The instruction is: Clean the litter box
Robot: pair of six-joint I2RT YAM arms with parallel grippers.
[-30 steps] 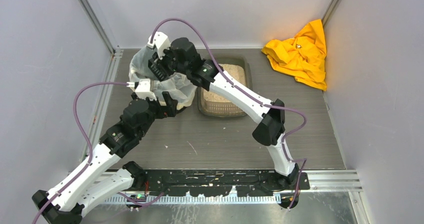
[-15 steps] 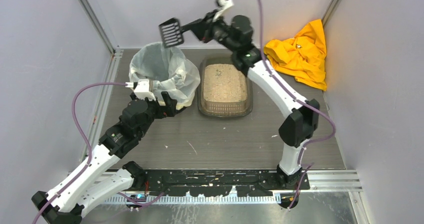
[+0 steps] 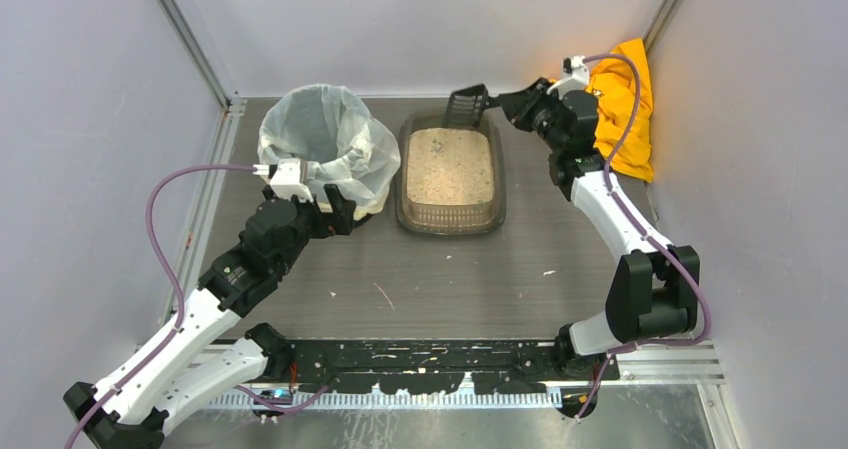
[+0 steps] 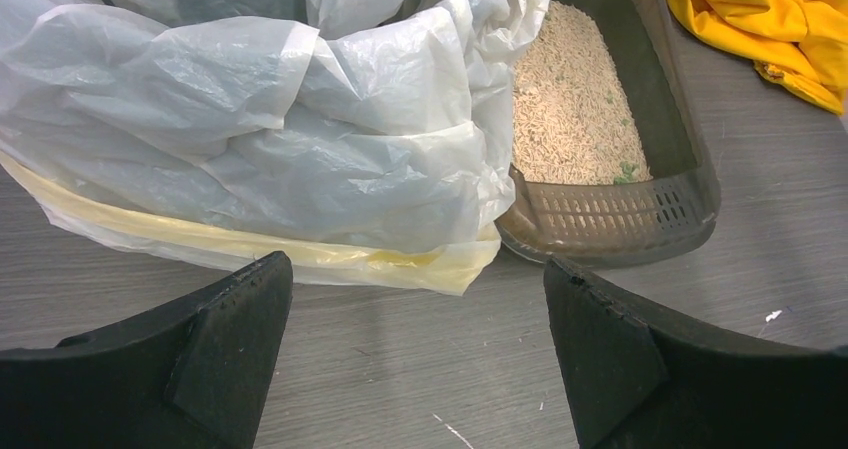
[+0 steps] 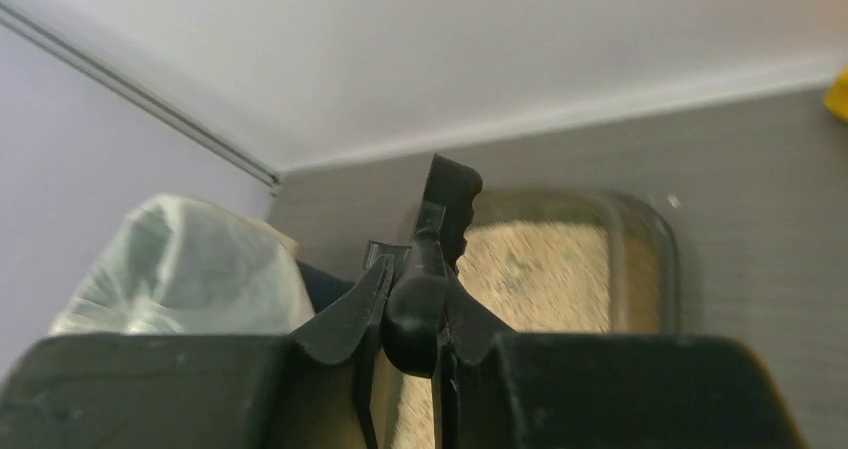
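The litter box [image 3: 449, 174] is a brown-grey tray of beige granules at the table's middle back; it also shows in the left wrist view [image 4: 620, 119] and the right wrist view [image 5: 560, 269]. My right gripper [image 3: 518, 102] is shut on the handle of a small black slotted scoop [image 3: 466, 107], held in the air over the box's far edge. In the right wrist view the scoop [image 5: 448, 204] stands edge-on between the fingers. My left gripper [image 3: 338, 212] is open and empty, held well above the table at the front of the bin with the white bag [image 3: 325, 149].
A crumpled yellow cloth [image 3: 612, 109] lies at the back right corner, just behind my right wrist. The bag-lined bin [image 4: 280, 119] stands touching the litter box's left side. Small white specks lie on the grey table [image 3: 450, 279].
My right arm has swung the scoop from inside the bin, up over it, then right and down to the litter box's far edge. The left arm has not moved.
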